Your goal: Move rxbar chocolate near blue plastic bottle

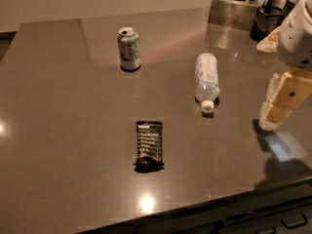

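Observation:
The rxbar chocolate [149, 146] lies flat on the dark countertop, a small black wrapper with white text, its near end crumpled. The blue plastic bottle [206, 80] lies on its side behind and to the right of it, white cap pointing toward the front. The two are well apart. My gripper [274, 107] hangs at the right edge of the view, above the counter, to the right of the bottle and far from the bar. It holds nothing that I can see.
A green-and-white soda can [128, 48] stands upright at the back, left of the bottle. Metal containers and dark objects [243, 6] crowd the back right corner. The counter's front edge [204, 201] runs diagonally, with drawers below at the lower right.

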Action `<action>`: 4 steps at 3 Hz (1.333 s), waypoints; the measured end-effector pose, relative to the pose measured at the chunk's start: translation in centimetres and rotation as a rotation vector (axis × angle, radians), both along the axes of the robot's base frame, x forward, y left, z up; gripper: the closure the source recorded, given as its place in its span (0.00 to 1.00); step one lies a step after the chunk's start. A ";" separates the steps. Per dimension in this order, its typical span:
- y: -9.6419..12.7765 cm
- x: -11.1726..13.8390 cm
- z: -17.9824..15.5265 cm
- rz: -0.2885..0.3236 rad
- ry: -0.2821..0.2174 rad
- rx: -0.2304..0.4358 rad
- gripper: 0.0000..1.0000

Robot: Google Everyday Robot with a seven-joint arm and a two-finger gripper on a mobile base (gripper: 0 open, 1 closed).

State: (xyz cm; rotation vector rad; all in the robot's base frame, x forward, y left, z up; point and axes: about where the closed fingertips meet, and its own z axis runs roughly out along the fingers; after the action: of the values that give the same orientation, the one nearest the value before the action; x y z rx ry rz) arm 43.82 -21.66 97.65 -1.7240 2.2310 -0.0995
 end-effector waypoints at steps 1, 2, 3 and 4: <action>0.3 -0.3 0.1 0.001 -0.002 0.016 0.00; 1.4 -1.3 -0.3 0.012 -0.004 0.056 0.00; 3.6 -3.1 -1.5 -0.006 0.007 0.109 0.00; 5.7 -3.3 -3.4 -0.048 0.033 0.115 0.00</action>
State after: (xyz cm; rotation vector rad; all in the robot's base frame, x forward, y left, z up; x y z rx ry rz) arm 40.54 -15.96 94.25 -1.6231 2.2553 0.0458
